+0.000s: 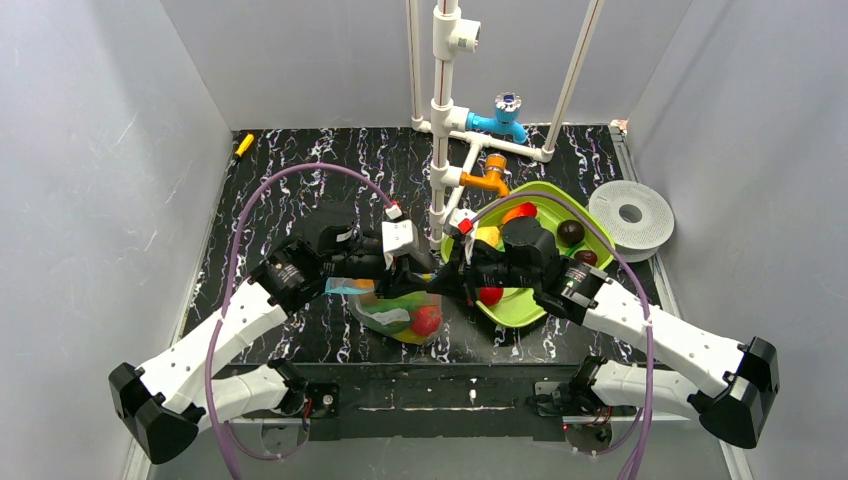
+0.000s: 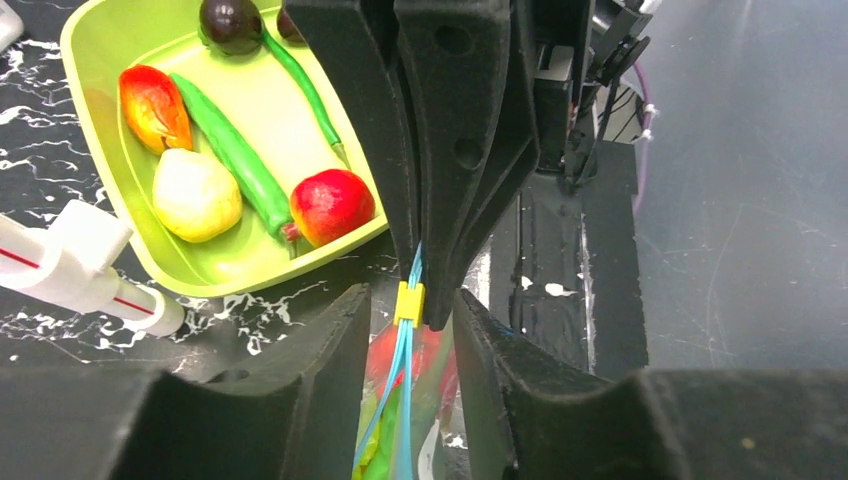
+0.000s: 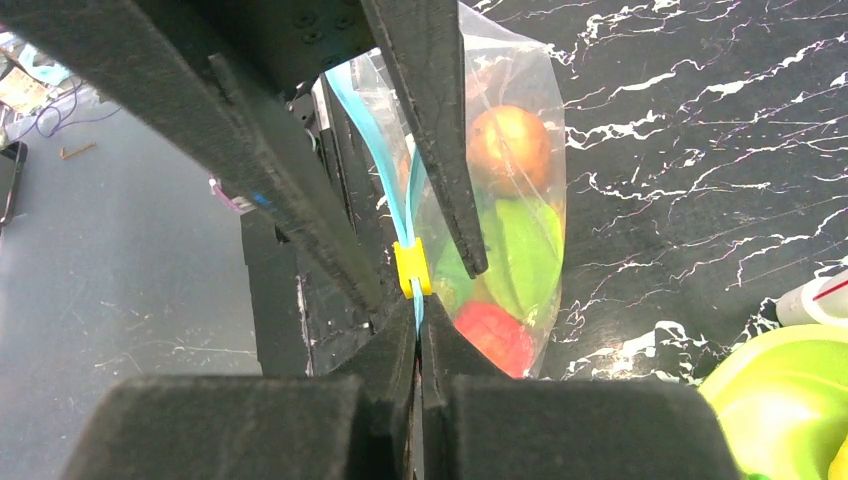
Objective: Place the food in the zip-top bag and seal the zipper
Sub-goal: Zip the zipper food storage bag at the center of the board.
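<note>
The zip-top bag (image 1: 385,318), clear crinkly plastic, lies just below the centre of the top view on the black white-veined tabletop (image 1: 290,170). It sits immediately left of the lime-green plastic tray (image 2: 100,50). Its mouth is lifted to where the two arms meet.

Through its wall the right wrist view shows some of the food: a round brownish-orange piece (image 3: 508,150) near the top, a green piece (image 3: 525,250) at mid-height and a red piece (image 3: 500,335) lower down.

The thin light-blue zipper (image 2: 403,345) runs up the middle of both wrist views, with a small yellow slider (image 2: 409,303) clipped on it.

The right gripper (image 3: 417,325) has its jaws pressed together on the zipper, right below the slider in its own view. The left gripper (image 2: 411,308) stands narrowly apart, one finger on either side of the zipper at the slider. Whether its pads touch the plastic cannot be told.

More food rests in the tray, at the upper left of the left wrist view:
- a red-orange piece (image 2: 153,105)
- a pale yellow pear shape (image 2: 197,193)
- a long green pod (image 2: 232,150)
- a red round fruit (image 2: 332,205)
- a dark brown ball (image 2: 230,22)
</note>
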Robot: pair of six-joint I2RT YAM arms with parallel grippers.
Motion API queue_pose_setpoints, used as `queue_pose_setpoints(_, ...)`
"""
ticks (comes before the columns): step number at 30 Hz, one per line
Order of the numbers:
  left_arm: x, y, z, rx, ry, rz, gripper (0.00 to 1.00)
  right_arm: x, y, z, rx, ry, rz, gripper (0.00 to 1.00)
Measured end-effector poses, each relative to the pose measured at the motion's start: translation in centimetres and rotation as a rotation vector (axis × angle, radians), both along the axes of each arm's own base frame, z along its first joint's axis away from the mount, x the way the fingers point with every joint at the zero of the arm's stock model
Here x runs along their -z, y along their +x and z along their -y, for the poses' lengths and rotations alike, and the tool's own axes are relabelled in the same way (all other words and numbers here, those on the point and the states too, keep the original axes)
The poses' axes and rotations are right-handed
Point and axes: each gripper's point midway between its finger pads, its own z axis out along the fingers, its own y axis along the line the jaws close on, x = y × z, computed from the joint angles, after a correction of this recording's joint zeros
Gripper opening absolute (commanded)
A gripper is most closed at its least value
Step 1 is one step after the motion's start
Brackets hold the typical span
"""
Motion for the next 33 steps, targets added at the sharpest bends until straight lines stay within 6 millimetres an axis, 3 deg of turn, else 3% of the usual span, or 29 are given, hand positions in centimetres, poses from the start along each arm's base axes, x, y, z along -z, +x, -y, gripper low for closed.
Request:
queue_pose_setpoints(4, -0.3, -0.1, 0.2, 0.007, -0.016, -0.012, 0.33, 0.0, 0.0, 0.0, 0.000, 0.000, 0.000, 0.01)
queue_pose_setpoints(13, 0.6, -0.3, 0.6, 0.034, 0.008, -0.044, 0.00, 0.4, 0.2, 0.2, 0.014, -0.016, -0.005, 0.01)
queue_pose_setpoints(33, 0.8, 1.2, -2.4, -0.129, 0.067, 0.086, 0.00, 0.0, 2.5, 1.7, 0.221, 0.039, 0.049, 0.01)
